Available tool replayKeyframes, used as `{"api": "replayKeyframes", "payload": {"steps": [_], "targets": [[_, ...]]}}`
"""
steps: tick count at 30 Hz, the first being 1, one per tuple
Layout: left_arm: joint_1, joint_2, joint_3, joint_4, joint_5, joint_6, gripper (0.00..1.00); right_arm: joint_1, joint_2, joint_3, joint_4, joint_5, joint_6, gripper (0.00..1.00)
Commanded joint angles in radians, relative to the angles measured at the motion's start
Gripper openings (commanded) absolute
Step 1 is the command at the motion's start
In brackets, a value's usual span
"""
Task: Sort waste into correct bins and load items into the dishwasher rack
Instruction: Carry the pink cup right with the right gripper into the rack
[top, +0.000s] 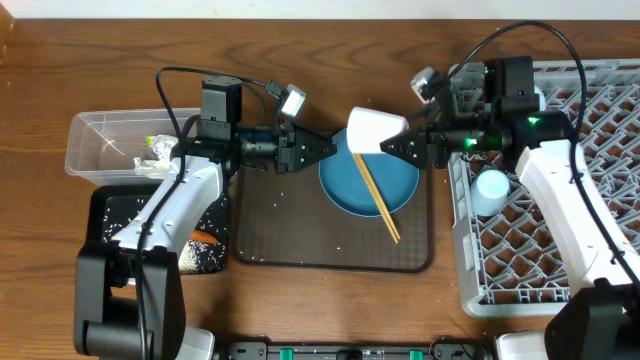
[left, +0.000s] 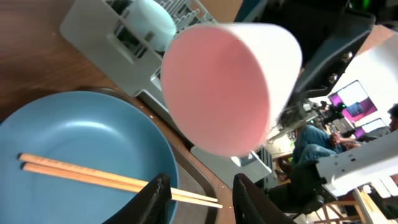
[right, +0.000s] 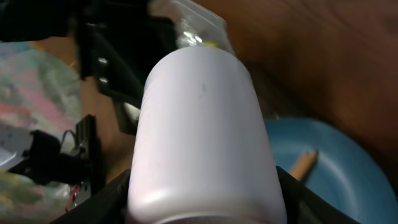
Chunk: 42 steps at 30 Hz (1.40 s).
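Observation:
The small white cup (top: 375, 130) hangs on its side above the dark-blue plate (top: 368, 180). My right gripper (top: 392, 145) is shut on it, and its body (right: 205, 137) fills the right wrist view between the black fingers. My left gripper (top: 332, 146) stands open just left of the cup, holding nothing. In the left wrist view the cup's base (left: 224, 87) is ahead of the left gripper (left: 202, 199). The wooden chopsticks (top: 378, 203) lie across the plate. A light-blue cup (top: 490, 190) sits in the grey dishwasher rack (top: 560, 230).
The plate rests on a brown serving tray (top: 280, 220). At the left, a clear tub (top: 100, 145) holds a crumpled wrapper (top: 158, 155). Below it, a black tray (top: 120, 215) holds a carrot (top: 205, 238) and rice grains.

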Motion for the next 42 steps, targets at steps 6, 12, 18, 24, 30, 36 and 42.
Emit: {"api": "replayKeyframes", "payload": {"steps": [6,12,18,24,30,36,42], "targets": [[-0.002,-0.002,-0.006,-0.002,-0.026,0.006,0.36,-0.164,-0.169,0.056,-0.231,0.515,0.283,0.47],[-0.002,-0.002,-0.006,-0.003,-0.07,0.001,0.36,-0.312,-0.254,0.069,-0.458,0.806,0.373,0.41],[-0.002,-0.002,-0.006,-0.003,-0.089,0.001,0.36,-0.415,-0.252,0.066,-0.584,0.916,0.373,0.35],[-0.002,-0.002,-0.006,-0.006,-0.092,0.002,0.36,-0.436,-0.24,0.057,-0.6,1.007,0.423,0.3],[-0.002,-0.002,-0.006,-0.008,-0.11,0.002,0.36,-0.435,-0.22,0.051,-0.589,1.034,0.444,0.3],[-0.002,-0.002,-0.006,-0.025,-0.147,0.002,0.36,-0.433,-0.192,0.036,-0.556,1.032,0.46,0.29],[-0.002,-0.002,-0.006,-0.024,-0.148,0.002,0.36,-0.433,-0.157,0.011,-0.497,0.977,0.461,0.29]]}}
